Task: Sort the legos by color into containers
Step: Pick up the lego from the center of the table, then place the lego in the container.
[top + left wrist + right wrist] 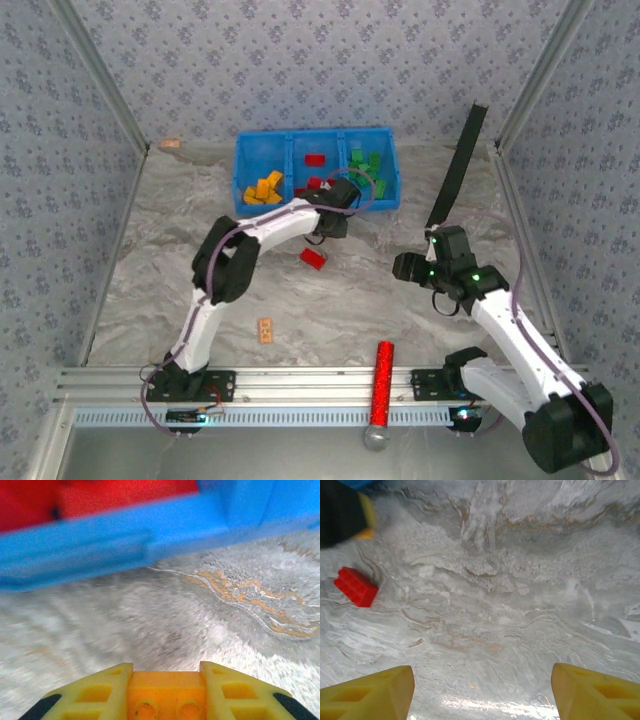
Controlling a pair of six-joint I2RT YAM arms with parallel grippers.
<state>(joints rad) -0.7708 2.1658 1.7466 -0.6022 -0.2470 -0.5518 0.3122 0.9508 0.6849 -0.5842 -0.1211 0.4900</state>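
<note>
Overhead view: containers [255,208] at table's far side hold yellow-orange, red, green legos [265,187] L to R; left gripper [332,220] at their front wall, mid section; red lego [313,258] loose on table [170,260]. L wrist view: fingers [95,695] pinching orange lego [162,692], just short of containers' blue wall. R wrist view: right gripper [482,680] spread wide over table; red lego at upper left.

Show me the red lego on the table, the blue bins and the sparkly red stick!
red lego [313,258], top view, its middle.
blue bins [240,165], top view, left wall.
red stick [382,385], top view, mid-length.
</note>
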